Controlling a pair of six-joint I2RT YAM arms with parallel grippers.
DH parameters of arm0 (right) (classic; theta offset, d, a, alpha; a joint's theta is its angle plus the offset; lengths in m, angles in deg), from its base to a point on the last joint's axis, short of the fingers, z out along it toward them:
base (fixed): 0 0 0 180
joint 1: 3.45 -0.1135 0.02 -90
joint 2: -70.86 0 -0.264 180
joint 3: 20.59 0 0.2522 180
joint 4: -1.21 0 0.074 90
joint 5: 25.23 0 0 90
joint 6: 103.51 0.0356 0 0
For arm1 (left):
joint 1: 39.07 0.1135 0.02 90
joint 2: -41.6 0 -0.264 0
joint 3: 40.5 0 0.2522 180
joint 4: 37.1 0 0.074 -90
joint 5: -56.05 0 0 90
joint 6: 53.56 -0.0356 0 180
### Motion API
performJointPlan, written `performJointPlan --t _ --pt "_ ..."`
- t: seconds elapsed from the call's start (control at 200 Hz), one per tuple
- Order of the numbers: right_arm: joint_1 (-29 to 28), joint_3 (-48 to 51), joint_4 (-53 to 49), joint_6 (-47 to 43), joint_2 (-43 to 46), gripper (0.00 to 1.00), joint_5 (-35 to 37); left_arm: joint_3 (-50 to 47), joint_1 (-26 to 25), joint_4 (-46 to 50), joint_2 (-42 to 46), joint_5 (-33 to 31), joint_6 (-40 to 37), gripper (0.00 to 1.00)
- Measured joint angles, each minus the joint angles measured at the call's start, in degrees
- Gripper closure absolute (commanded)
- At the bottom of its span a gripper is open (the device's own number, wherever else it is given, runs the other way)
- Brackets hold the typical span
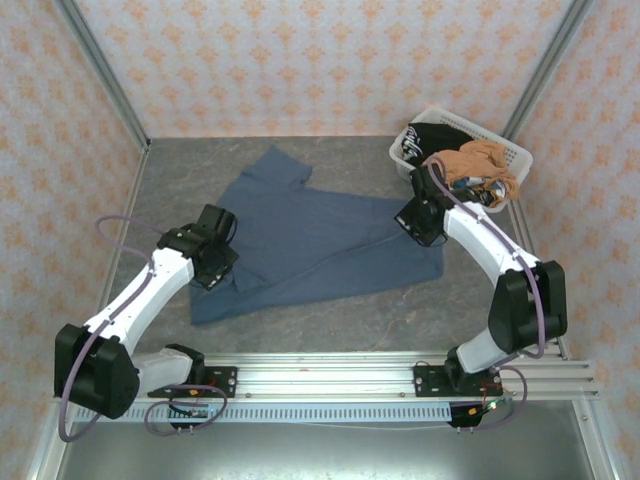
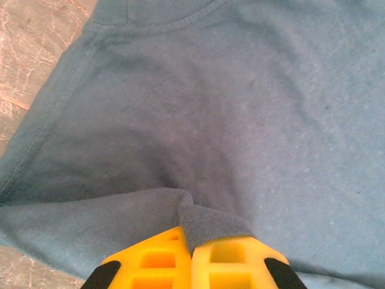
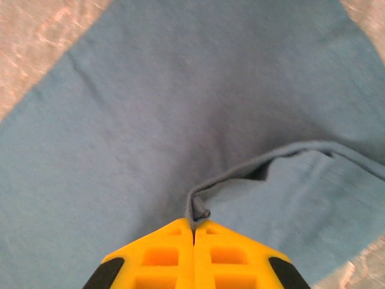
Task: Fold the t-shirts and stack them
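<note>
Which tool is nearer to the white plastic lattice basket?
Right. The right tool pinches the slate-blue cloth t-shirt just in front of the white plastic lattice basket; the left tool grips the shirt's left side.

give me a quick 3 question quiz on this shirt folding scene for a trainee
1. True or false: the blue t-shirt lies inside the white basket.
2. What is in the basket? A) black t-shirt and orange-tan t-shirt B) the blue t-shirt only C) nothing
3. What are the left jaws and right jaws shut on?
Key: 1 false, it lies spread on the table; 2 A; 3 the blue t-shirt, each pinching its cloth.
</note>
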Motion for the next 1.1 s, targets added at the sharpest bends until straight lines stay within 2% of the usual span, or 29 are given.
performJointPlan --t 0.34,0.465,0.575,0.751,0.966,1.101 --pt "0.0 14.27 -12.17 0.72 22.62 1.0 1.64 -5.22 -0.13 10.86 17.64 1.7 0.44 1.0" --pt "0.0 19.71 -18.14 1.86 26.86 1.0 1.64 -9.64 -0.98 12.46 19.28 3.67 1.29 1.0" --pt "0.0 23.15 -21.55 2.69 27.54 1.0 0.81 -10.93 -1.14 12.13 16.61 4.94 1.53 1.0" --pt "0.0 24.65 -20.15 3.1 22.18 1.0 0.87 -10.91 -1.88 6.67 6.71 5.16 1.05 1.0" --pt "0.0 23.23 -11.02 2.97 5.01 1.0 1.22 -9.31 -1.88 -0.31 -7.87 5.07 -0.02 1.0" --pt "-0.02 16.94 -9.07 2.05 -4.09 1.0 1.73 -4.28 -1.88 -3.32 -18.29 4.48 -0.09 1.0"
